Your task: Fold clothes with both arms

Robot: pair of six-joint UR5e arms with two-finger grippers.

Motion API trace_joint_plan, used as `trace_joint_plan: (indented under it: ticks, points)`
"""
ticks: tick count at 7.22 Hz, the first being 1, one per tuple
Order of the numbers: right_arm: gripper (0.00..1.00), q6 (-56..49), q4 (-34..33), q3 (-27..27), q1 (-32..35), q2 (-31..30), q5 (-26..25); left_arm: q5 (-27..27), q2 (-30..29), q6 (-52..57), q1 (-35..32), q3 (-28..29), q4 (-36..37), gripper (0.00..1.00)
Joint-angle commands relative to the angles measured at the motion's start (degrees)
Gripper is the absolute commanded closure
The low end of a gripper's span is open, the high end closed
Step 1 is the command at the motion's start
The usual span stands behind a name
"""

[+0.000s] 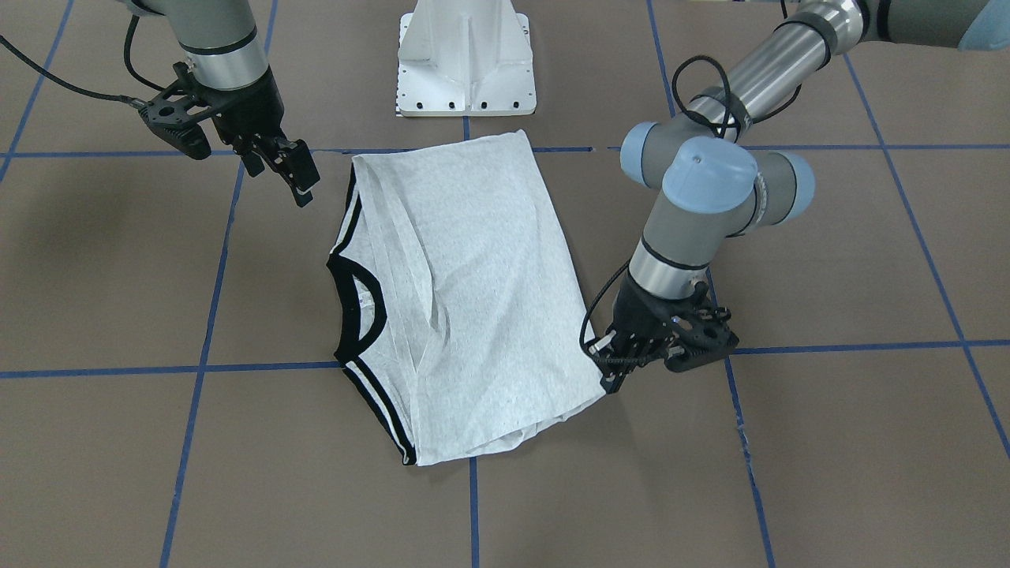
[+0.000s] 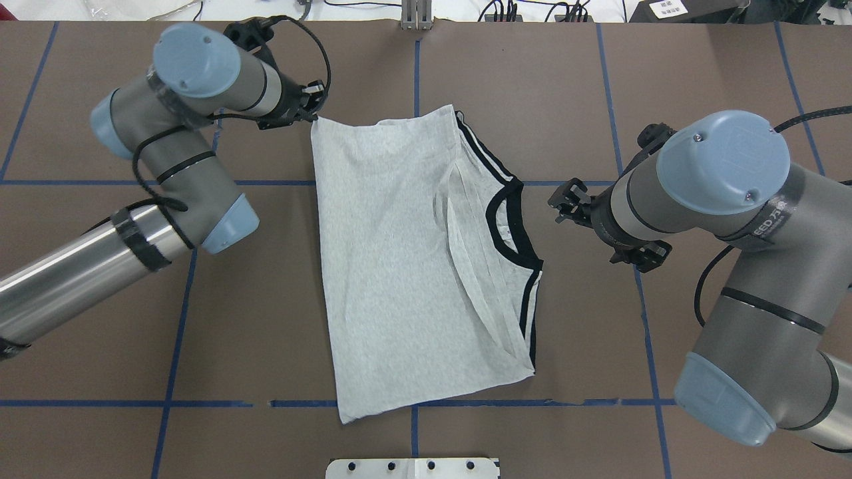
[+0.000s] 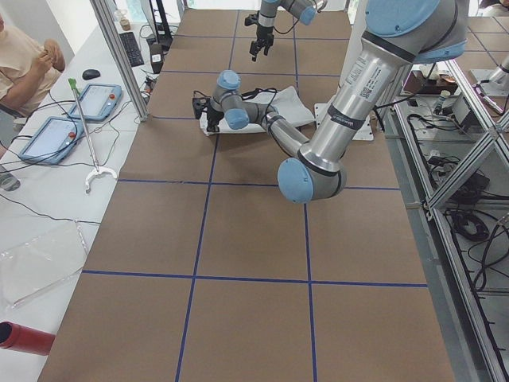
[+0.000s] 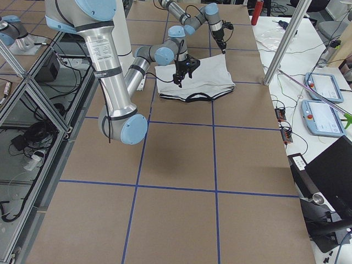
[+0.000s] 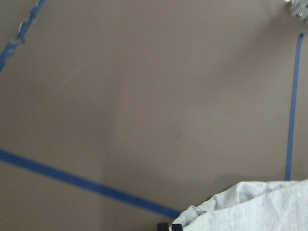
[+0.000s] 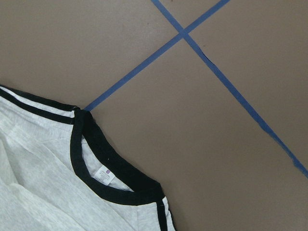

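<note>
The grey T-shirt [image 1: 489,300] lies flat on the brown table, printed side hidden, both sleeves folded in so that the black-striped cuffs and the black collar [image 2: 512,226] face my right. My left gripper [image 1: 611,379] stands at the far hem corner of the shirt [image 2: 386,266], raised above the table, and looks shut on that corner; the left wrist view shows the bunched corner [image 5: 260,207] by a fingertip. My right gripper [image 1: 288,173] hangs open and empty above the table beside the collar [image 6: 110,168], apart from the cloth; it also shows in the overhead view [image 2: 559,203].
The white pedestal base [image 1: 465,63] stands just behind the shirt's near edge. Blue tape lines [image 1: 205,367] cross the table. A person [image 3: 20,56] sits at a side bench with tablets [image 3: 87,99], off the table.
</note>
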Motion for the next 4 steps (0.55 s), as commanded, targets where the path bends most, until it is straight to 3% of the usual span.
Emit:
trace_joint_plan:
  ticks: [1, 2, 3, 4]
  points:
    - [0.00, -0.3, 0.0, -0.3, 0.5, 2.2, 0.0, 2.8, -9.9, 0.1, -1.4, 16.8, -7.5, 1.00]
    - [0.00, -0.5, 1.1, -1.4, 0.0, 2.6, 0.0, 2.2, -9.8, 1.6, -1.5, 16.4, -7.8, 0.62]
    - [0.00, -0.1, 7.8, -4.3, -1.2, 3.0, -0.5, 0.8, -8.8, 1.7, -1.8, 13.0, -7.4, 0.53]
    - [0.00, -0.1, 11.7, -7.5, -4.2, 3.0, -2.2, -3.7, -2.0, 1.9, -1.7, 4.5, -7.5, 0.50]
